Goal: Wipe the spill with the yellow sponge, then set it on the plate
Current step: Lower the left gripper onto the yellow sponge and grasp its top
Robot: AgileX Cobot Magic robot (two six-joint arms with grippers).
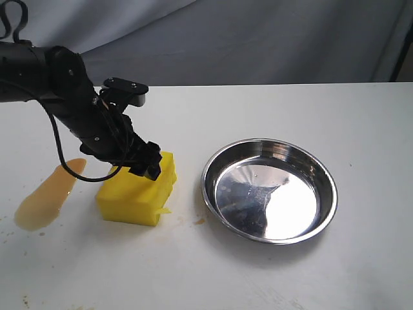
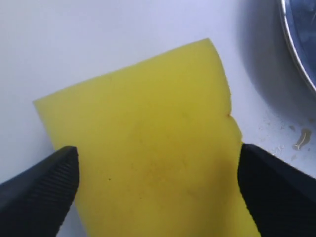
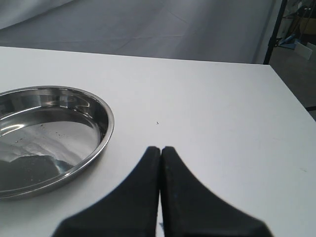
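Tabletop [image 1: 310,278] – white, flat, carrying every item noted below.

Left arm [image 1: 64,97] – black, reaches in from the far left and slopes down toward the centre-left of the tabletop.

Plate [image 1: 297,200] – round, shiny steel, right of centre. It sits flat, and the bottom shows only reflections and faint specks.

Spill [image 1: 45,197] – an amber puddle at the near left, running diagonally with its narrow end toward the far side. It has not been wiped.

Yellow sponge [image 1: 132,197] – rests on the tabletop between the spill and the plate, just right of the spill and apart from the plate. One edge is ragged.

Left end effector [image 1: 145,165] – sits at the sponge's top far edge. In the left wrist view its ribbed fingers [image 2: 44,187] are spread wide, one at each side of the sponge. The foam shows no squeeze, and contact cannot be confirmed.

Right end effector [image 3: 161,153] – the jaws are pressed together with nothing between them, above bare tabletop beside the plate.

Yellow crumb [image 1: 164,210] – lies just beside the sponge's near right corner.

Amber speck [image 1: 201,221] – lies between the sponge and the plate.
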